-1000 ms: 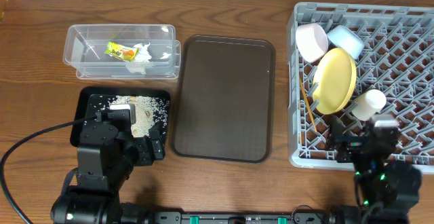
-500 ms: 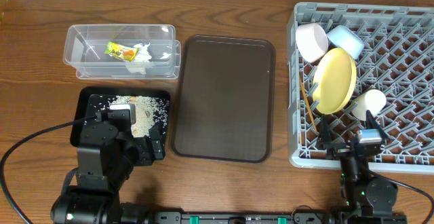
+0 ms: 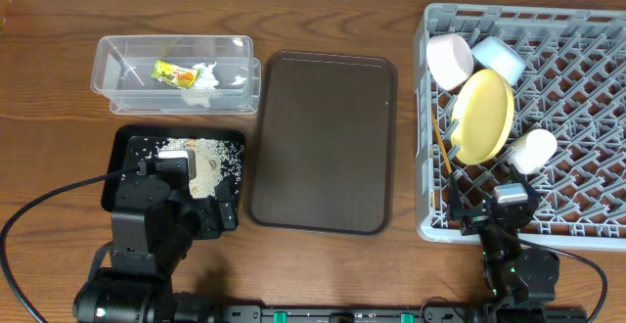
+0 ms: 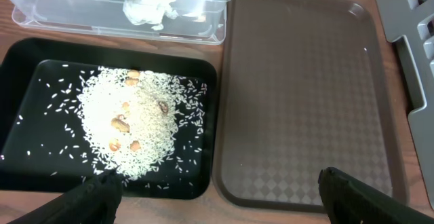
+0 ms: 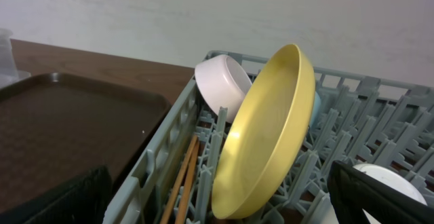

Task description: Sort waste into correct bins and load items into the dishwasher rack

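The clear tub [image 3: 127,69] holds the yellow-green wrapper [image 3: 174,70] and the white tissue [image 3: 201,80]. The black tray [image 3: 132,139] holds the rice [image 3: 207,155], also in the left wrist view [image 4: 139,122]. The grey dishwasher rack [image 3: 587,39] holds the white bowl [image 3: 449,61], light blue bowl [image 3: 499,57], yellow plate [image 3: 482,115], white cup [image 3: 533,150] and chopsticks [image 3: 441,147]. My left gripper [image 4: 217,200] is open and empty over the black tray's near edge. My right gripper [image 5: 220,207] is open and empty at the rack's near-left corner, facing the plate [image 5: 271,129].
The dark brown serving tray [image 3: 323,142] lies bare between the bins and the rack. The rack's left wall [image 5: 152,159] stands close before my right gripper, with the chopsticks [image 5: 183,180] just inside it. A black cable [image 3: 39,210] runs at the front left.
My right gripper has drawn back from the white cup toward the rack's near-left corner, leaving the cup in the rack. The left arm has not moved.
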